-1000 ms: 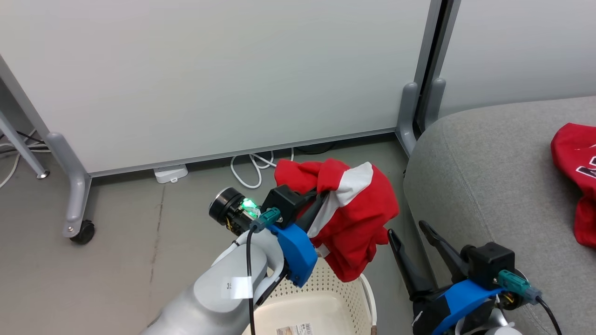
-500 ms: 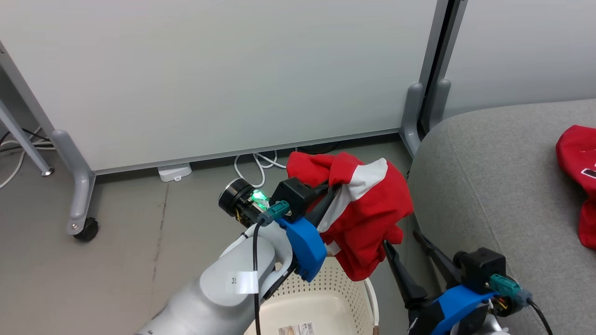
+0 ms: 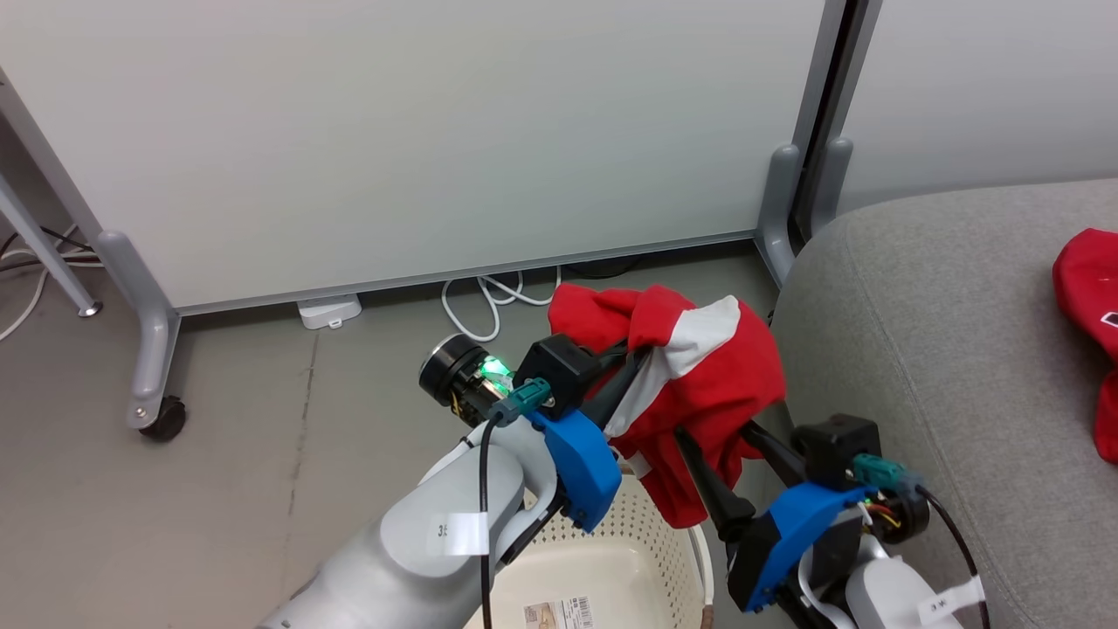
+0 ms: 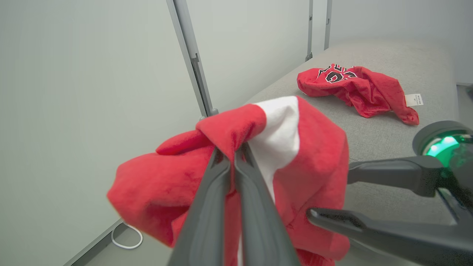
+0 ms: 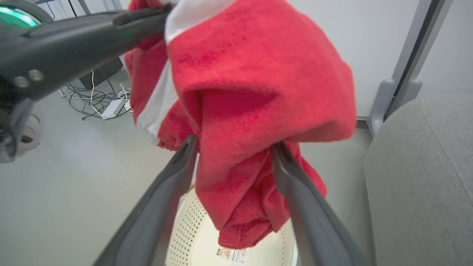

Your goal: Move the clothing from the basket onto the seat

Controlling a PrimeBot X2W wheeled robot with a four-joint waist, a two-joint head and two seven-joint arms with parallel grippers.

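Note:
My left gripper [image 3: 642,354] is shut on the clothing's red shorts [image 3: 707,376] with a white stripe, holding them bunched above the basket [image 3: 651,533]. In the left wrist view the closed fingertips [image 4: 229,153] pinch a fold of the shorts [image 4: 314,147]. My right gripper [image 3: 714,432] is open, and the lower hanging part of the shorts [image 5: 258,74] drops between its two fingers [image 5: 234,142]. The red jersey [image 4: 354,85] lies on the grey seat [image 3: 917,332] to the right. The cream basket [image 5: 188,229] shows its barcode sticker on a bare floor.
White partition panels on grey feet stand behind, with a caster [image 3: 162,419] at the left. White cables [image 3: 476,310] and a small white box [image 3: 327,310] lie at the panel's foot. Grey floor spreads to the left of the basket.
My right gripper has swung left from beside the seat, so its open fingers now straddle the hanging shorts. The left gripper and shorts drifted slightly right; the camera shifted a little.

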